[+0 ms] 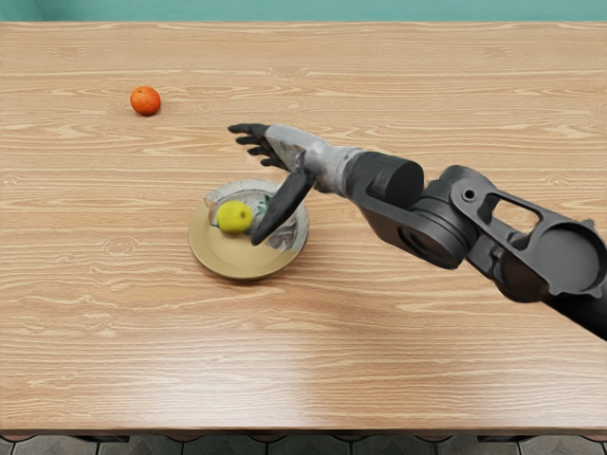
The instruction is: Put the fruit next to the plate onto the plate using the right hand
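**Inspector:** Start with the surroundings.

**Operator:** From my station I see a light wooden table (303,332) filling nearly the whole head view. A teal wall (303,9) runs along the top edge and a strip of dark floor (303,445) along the bottom.

**Inspector:** The arm?

**Operator:** The right arm (455,223) comes in from the right edge, dark grey and heavy-jointed, and reaches on a slant towards the table's middle.

**Inspector:** The plate?

**Operator:** The plate (213,261) sits left of centre. It is round, with a tan rim and a shiny inner part. The thumb of the hand crosses its upper right side.

**Inspector:** State of the hand?

**Operator:** The right hand (285,152) hangs just above the plate's far edge, and I record it as holding nothing. The fingers (248,140) are spread apart and point left. The thumb (280,207) slants down over the plate, with its tip just beside the fruit. I cannot tell whether it touches.

**Inspector:** The task's fruit?

**Operator:** The yellow-green fruit (234,217) lies on the plate, in its left half, clear of the palm.

**Inspector:** Anything else?

**Operator:** One small orange (145,100) sits on the bare table at the far left, well apart from the plate.
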Action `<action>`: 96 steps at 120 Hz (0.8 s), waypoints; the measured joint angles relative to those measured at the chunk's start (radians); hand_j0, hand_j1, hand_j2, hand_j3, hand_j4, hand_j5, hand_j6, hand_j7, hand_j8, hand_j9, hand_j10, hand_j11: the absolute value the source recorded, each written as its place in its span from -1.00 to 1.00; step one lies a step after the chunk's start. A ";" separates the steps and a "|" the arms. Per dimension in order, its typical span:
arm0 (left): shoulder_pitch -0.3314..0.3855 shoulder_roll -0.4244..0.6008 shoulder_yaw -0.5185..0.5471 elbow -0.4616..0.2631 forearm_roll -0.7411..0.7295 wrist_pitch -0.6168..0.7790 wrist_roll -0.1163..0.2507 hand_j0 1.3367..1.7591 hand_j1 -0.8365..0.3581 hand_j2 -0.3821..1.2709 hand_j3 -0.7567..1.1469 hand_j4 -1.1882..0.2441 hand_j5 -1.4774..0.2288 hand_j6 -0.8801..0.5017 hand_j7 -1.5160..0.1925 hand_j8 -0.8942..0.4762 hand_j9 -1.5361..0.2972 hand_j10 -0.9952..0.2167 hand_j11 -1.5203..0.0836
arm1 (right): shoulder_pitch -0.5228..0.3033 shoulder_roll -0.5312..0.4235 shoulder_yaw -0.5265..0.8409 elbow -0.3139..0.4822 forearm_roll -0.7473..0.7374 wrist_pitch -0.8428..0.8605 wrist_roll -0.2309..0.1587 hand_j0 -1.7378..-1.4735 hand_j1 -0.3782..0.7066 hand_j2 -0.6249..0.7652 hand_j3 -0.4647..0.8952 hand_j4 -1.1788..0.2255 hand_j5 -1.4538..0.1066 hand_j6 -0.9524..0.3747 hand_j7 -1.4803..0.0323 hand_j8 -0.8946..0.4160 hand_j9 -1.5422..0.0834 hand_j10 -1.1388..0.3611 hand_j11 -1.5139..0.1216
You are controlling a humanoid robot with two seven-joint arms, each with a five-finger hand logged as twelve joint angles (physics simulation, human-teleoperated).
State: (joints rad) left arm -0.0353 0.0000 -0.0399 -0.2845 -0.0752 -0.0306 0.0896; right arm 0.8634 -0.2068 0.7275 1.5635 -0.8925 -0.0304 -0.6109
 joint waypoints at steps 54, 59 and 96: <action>0.000 0.000 0.000 0.000 0.000 0.000 0.000 0.52 0.98 -0.54 -0.20 0.66 0.73 0.27 0.77 0.31 0.68 0.64 0.90 | -0.351 -0.249 0.461 -0.033 0.290 0.581 0.000 -0.40 -0.86 -0.11 -0.32 0.62 0.80 0.38 0.89 0.31 0.84 0.47 0.79; 0.000 0.000 0.000 0.000 0.000 0.000 0.000 0.52 0.98 -0.54 -0.20 0.66 0.73 0.27 0.77 0.31 0.68 0.64 0.90 | -0.376 -0.273 0.487 -0.046 0.319 0.601 0.000 -0.40 -0.86 -0.11 -0.32 0.63 0.80 0.38 0.89 0.31 0.84 0.47 0.79; 0.000 0.000 0.000 0.000 0.000 0.000 0.000 0.52 0.98 -0.54 -0.20 0.66 0.73 0.27 0.77 0.31 0.68 0.64 0.90 | -0.651 -0.326 0.839 -0.122 0.486 0.639 0.011 -0.40 -0.87 -0.11 -0.32 0.63 0.81 0.39 0.90 0.32 0.84 0.47 0.80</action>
State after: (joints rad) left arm -0.0353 0.0000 -0.0396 -0.2847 -0.0751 -0.0307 0.0895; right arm 0.2126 -0.5325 1.5667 1.4420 -0.4069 0.6088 -0.6001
